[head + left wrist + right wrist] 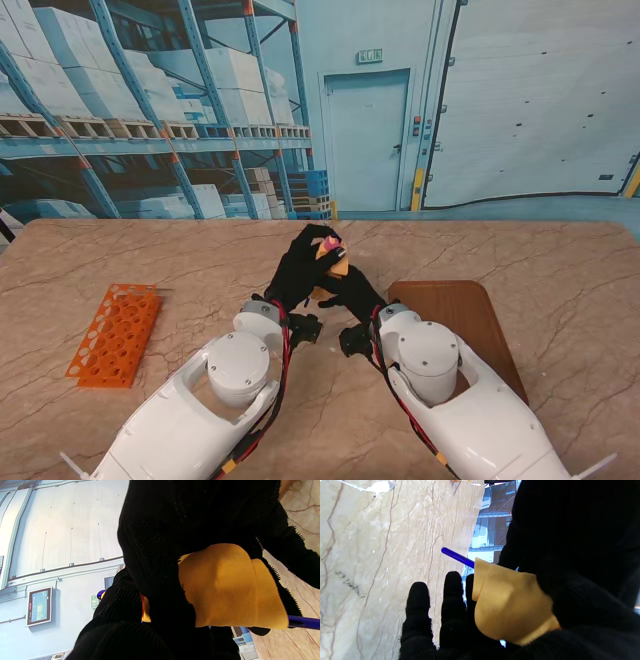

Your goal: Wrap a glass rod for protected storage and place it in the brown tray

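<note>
Wrapping step: both robot hands, left (300, 268) and right (352, 292), are gripping the cloth (505, 605) around the rod (457, 557) above mid-table; next, lowering into the tray (470, 315).

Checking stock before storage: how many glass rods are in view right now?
1. A blue glass rod is held up between both hands, rolled in a yellow wrap, with an end sticking out. The orange rack on the left looks empty, though a clear rod could go unseen.
</note>
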Available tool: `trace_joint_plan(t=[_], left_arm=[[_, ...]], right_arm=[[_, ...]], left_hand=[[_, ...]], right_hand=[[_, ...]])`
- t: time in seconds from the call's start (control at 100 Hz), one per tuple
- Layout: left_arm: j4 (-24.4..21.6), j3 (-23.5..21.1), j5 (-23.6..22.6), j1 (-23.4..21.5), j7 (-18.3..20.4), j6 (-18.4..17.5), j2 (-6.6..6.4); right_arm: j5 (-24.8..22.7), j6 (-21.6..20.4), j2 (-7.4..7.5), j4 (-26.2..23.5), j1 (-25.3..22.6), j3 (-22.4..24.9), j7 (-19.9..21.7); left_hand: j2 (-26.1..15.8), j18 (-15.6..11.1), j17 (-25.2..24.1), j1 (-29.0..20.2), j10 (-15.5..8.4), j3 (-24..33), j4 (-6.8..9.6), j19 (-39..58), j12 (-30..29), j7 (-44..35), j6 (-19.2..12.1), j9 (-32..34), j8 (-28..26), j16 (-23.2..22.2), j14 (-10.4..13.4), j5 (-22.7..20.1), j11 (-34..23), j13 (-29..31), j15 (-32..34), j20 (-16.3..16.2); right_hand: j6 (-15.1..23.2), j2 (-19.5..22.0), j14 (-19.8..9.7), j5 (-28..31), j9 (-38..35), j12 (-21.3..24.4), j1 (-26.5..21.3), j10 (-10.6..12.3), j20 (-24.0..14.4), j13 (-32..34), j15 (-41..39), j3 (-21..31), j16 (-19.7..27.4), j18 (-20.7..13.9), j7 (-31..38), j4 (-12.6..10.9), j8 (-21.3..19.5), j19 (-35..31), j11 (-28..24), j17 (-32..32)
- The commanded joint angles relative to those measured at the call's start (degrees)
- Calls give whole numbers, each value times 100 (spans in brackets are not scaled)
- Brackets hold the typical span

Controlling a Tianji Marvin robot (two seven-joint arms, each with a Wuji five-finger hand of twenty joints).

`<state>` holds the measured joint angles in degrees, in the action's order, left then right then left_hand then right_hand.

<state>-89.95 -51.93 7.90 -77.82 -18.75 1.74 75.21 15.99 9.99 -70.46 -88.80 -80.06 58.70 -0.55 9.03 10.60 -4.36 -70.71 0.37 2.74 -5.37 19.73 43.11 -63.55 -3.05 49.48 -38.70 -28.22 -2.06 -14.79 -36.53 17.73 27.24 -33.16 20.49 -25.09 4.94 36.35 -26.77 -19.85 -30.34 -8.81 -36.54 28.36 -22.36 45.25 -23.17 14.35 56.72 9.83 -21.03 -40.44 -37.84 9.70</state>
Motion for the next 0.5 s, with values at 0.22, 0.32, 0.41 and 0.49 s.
trace_joint_plan(t=[0.22, 0.32, 0.41, 0.49], left_arm=[[40, -17, -129, -104, -75, -68, 36], [38, -31, -157, -119, -107, -113, 35], [38, -38, -174, -125, -112, -137, 31], [42, -38, -189, -129, -107, -150, 27]], right_arm=[[-28, -156, -25, -250, -232, 166, -76], [-38, -157, -14, -324, -317, 253, -107], [-16, -124, -15, -367, -370, 322, -139], [17, -100, -25, -378, -393, 368, -181]], left_hand=[[-396, -228, -58, -325, -333, -90, -169, -113, 13, -48, -317, -55, 17, 26, 134, 86, 247, -180, -47, -210], [-397, -225, -55, -325, -354, -116, -170, -120, -3, -42, -358, -57, 25, 10, 133, 78, 303, -184, -35, -257], [-394, -225, -56, -324, -348, -112, -164, -128, -14, -39, -366, -57, 26, 1, 128, 72, 341, -182, -29, -284], [-391, -225, -54, -325, -348, -100, -157, -133, -13, -39, -373, -54, 24, -7, 124, 69, 363, -190, -25, -309]], right_hand=[[443, 279, -18, 254, -279, 5, -163, 130, -132, 58, -228, -214, -123, -74, 352, 96, -629, 210, -12, 75], [474, 394, 42, 245, -436, -14, -323, 80, -143, 246, -329, -322, -181, -6, 366, 104, -926, 210, -56, 169], [433, 514, 110, 163, -709, -11, -463, -23, -107, 486, -297, -430, -149, 70, 416, 125, -1101, 226, -66, 291], [354, 616, 239, 83, -1181, -4, -589, -77, -53, 1007, -370, -557, -152, 198, 441, 124, -1182, 167, -74, 580]])
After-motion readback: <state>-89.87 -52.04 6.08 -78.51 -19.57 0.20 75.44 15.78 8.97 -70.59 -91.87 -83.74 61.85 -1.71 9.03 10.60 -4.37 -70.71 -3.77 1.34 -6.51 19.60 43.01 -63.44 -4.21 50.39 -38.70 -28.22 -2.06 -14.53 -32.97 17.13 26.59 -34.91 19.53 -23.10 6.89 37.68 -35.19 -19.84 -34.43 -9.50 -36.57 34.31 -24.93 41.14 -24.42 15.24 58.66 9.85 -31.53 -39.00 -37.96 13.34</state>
